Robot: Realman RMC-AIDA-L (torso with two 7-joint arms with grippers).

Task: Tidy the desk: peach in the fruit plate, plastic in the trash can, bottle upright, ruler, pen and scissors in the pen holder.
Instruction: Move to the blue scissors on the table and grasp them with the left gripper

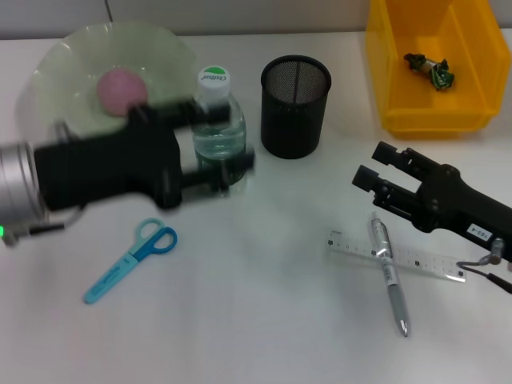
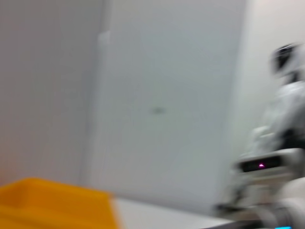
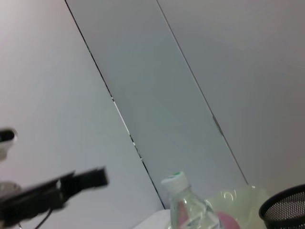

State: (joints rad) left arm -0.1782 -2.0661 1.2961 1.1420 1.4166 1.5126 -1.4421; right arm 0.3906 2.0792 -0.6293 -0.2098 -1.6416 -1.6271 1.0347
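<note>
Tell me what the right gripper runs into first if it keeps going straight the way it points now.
Probably the pen holder: the right gripper points up-left toward it over bare desk, though its height above the desk is unclear.

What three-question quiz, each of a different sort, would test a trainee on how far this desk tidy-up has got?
1. True or false: the peach lies in the fruit plate.
2. Multiple choice: the pen lies (A) in the pen holder, (B) across the ruler, (C) in the trash can.
3. Short answer: which three things must still go into the pen holder?

Key: 1 true. 2 B. 3 the ruler, the pen and the scissors, all flat on the desk. The left gripper straddles the upright bottle; the right gripper hovers above the ruler, jaws open.
</note>
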